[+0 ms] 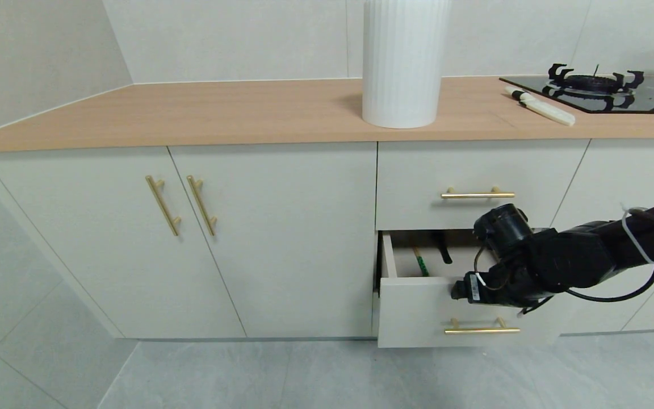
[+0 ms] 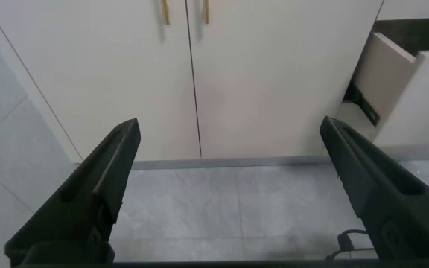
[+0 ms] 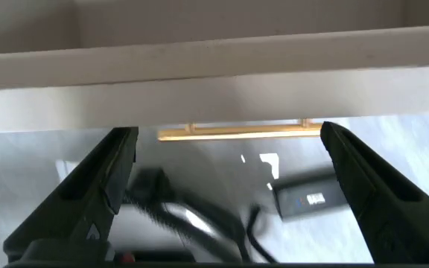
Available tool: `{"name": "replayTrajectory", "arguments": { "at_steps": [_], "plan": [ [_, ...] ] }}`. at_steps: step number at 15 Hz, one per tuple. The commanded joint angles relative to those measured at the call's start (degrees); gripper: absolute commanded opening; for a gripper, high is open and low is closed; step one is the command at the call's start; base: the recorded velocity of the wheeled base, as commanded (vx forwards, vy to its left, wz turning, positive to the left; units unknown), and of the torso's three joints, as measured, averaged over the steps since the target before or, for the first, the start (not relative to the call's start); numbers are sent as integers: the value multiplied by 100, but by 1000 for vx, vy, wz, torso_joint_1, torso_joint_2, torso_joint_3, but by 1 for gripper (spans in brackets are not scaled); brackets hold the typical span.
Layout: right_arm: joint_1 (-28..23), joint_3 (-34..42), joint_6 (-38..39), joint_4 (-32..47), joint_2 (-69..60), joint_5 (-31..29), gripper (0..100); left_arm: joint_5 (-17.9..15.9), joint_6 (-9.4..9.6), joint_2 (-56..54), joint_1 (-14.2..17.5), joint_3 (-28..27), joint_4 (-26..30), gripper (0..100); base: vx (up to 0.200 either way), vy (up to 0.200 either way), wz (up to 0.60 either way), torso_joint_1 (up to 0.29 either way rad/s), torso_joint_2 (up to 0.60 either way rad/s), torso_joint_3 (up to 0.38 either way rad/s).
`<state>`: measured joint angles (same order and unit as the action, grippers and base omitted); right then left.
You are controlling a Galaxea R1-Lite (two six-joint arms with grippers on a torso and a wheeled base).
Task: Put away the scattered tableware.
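The lower drawer (image 1: pixel 418 309) stands pulled out under the counter. Inside it lie a green-handled utensil (image 1: pixel 420 261) and a black utensil (image 1: pixel 444 249). My right gripper (image 1: pixel 456 291) hangs at the top edge of the drawer front (image 3: pixel 214 71), above its gold handle (image 3: pixel 237 132). In the right wrist view that gripper (image 3: pixel 229 135) is open with nothing between its fingers. A white knife (image 1: pixel 540 106) lies on the wooden counter (image 1: pixel 219 113) beside the stove. My left gripper (image 2: pixel 229 126) is open and empty, low over the floor and facing the cabinet doors (image 2: pixel 274 67).
A tall white ribbed vase (image 1: pixel 401 62) stands on the counter above the drawers. A black gas hob (image 1: pixel 605 91) is at the far right. The upper drawer (image 1: pixel 474 182) is closed. Two closed doors with gold handles (image 1: pixel 179 204) are to the left. Grey tiled floor (image 1: pixel 304 375) lies below.
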<state>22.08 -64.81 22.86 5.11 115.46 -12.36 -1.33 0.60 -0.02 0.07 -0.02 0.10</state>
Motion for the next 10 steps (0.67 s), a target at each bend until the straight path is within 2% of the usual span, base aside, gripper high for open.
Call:
{"name": "replayTrajectory", "arguments": {
  "at_steps": [1,4,10],
  "plan": [
    [-125,3,17,-423,232,-12,100,1,2,2,1,2,-1,100,0,0,0,0,0,0],
    [-283,29,26,-941,372,-21,100,1,2,2,1,2,-1,100,0,0,0,0,0,0],
    [-283,302,8,-2260,654,-258,100,1,2,2,1,2,-1,100,0,0,0,0,0,0]
  ]
}}
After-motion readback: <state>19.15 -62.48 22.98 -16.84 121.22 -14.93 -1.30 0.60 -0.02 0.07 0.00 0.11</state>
